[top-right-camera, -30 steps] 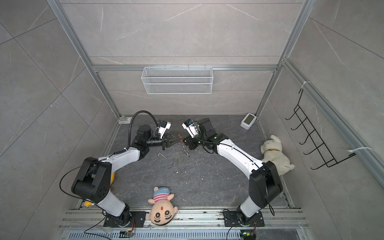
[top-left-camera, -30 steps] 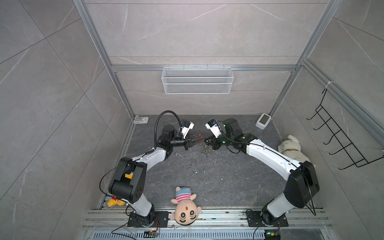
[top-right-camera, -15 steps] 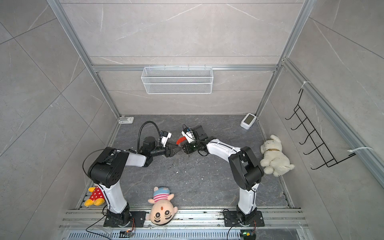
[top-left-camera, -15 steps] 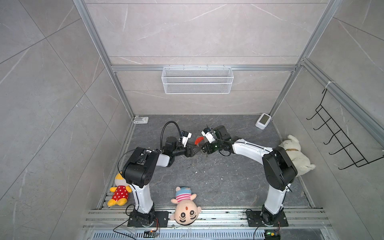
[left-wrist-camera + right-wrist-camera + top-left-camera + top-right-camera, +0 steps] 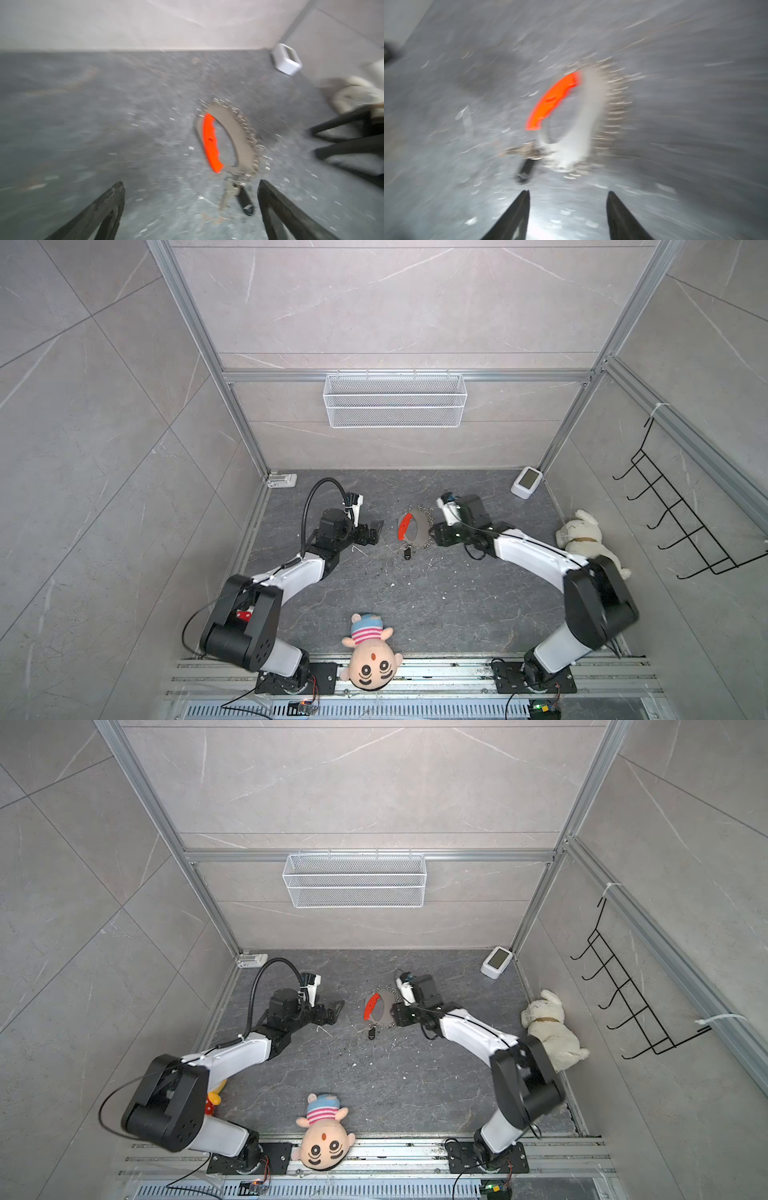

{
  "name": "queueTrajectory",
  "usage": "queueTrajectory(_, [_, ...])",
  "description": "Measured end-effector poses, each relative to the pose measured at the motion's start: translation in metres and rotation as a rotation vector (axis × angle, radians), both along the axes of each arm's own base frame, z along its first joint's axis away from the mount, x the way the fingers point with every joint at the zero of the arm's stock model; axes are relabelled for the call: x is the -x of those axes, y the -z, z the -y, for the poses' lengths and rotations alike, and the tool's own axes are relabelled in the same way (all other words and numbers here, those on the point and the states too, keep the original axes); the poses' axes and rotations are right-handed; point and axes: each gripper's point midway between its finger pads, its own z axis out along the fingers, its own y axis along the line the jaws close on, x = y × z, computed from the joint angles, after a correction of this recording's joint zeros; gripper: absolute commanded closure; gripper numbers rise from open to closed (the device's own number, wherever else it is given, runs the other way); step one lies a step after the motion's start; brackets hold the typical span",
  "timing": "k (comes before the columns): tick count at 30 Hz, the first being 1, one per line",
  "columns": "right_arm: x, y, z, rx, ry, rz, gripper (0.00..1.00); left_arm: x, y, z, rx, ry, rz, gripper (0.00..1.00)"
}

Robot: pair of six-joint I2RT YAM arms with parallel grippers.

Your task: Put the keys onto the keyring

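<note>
1. The keyring (image 5: 419, 531) is lying flat on the dark table (image 5: 415, 601) between the two arms. The keys (image 5: 407, 552) are lying at its near end and touching it.
2. The left gripper (image 5: 376, 532) is standing wide open and holding nothing, near the red part (image 5: 211, 143) but apart from it. The right gripper (image 5: 432, 534) is also standing open and empty, just beside the side with the small rings.
3. I am judging the keyring to be stiff, slippery metal, with small rings that are loose and likely shifting. The red plastic part is looking like the best place to grip. The keys are light and thin, so taking the black head is seeming safer than taking the blade.
4. The left wrist view is showing a black head and a metal blade at the end of the keyring, while in both top views they are only a dark spot. The right wrist view is too blurred, so I cannot tell whether they are really threaded on.
</note>
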Motion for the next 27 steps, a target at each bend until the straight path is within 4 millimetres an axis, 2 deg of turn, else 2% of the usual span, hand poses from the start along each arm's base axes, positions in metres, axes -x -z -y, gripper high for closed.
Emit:
queueTrajectory(1, [-0.002, -0.009, 0.027, 0.026, 0.086, 0.069, 0.16, 0.001, -0.007, -0.01, -0.038, -0.036, 0.026, 0.0])
queueTrajectory(2, [-0.002, -0.015, 0.054, 0.064, 0.168, 0.141, 0.16, 0.004, -0.013, -0.022, -0.087, -0.079, 0.062, 0.0])
queueTrajectory(4, [0.003, -0.015, 0.082, 0.141, 0.254, 0.229, 0.09, 0.013, -0.012, -0.045, -0.181, -0.15, 0.112, 0.0])
queueTrajectory(6, [0.01, 0.004, 0.102, 0.236, 0.306, 0.252, 0.06, 0.026, 0.009, -0.068, -0.282, -0.207, 0.113, 0.0])
queueTrajectory(8, [0.019, 0.031, 0.117, 0.322, 0.341, 0.223, 0.05, 0.041, 0.047, -0.09, -0.379, -0.238, 0.052, 0.0])
queueTrajectory(11, [0.023, 0.049, 0.13, 0.378, 0.379, 0.227, 0.05, 0.059, 0.09, -0.12, -0.442, -0.289, -0.035, 0.01])
queueTrajectory(13, [0.021, 0.051, 0.133, 0.396, 0.39, 0.261, 0.03, 0.065, 0.102, -0.138, -0.445, -0.334, -0.053, 0.01])
queueTrajectory(16, [0.012, 0.047, 0.139, 0.383, 0.421, 0.326, 0.07, 0.057, 0.095, -0.162, -0.405, -0.419, -0.01, 0.01])
queueTrajectory(19, [0.012, 0.044, 0.154, 0.338, 0.461, 0.372, 0.01, 0.042, 0.086, -0.183, -0.334, -0.493, 0.057, 0.01])
queueTrajectory(21, [0.02, 0.047, 0.166, 0.302, 0.486, 0.393, 0.01, 0.036, 0.095, -0.193, -0.31, -0.521, 0.072, 0.0])
queueTrajectory(24, [0.026, 0.056, 0.173, 0.278, 0.497, 0.41, 0.01, 0.042, 0.113, -0.193, -0.3, -0.508, 0.031, 0.0])
queueTrajectory(25, [0.027, 0.061, 0.17, 0.276, 0.482, 0.392, 0.01, 0.041, 0.111, -0.192, -0.296, -0.51, 0.037, 0.0])
queueTrajectory(27, [0.023, 0.059, 0.167, 0.255, 0.468, 0.396, 0.01, 0.034, 0.107, -0.193, -0.284, -0.516, 0.039, 0.0])
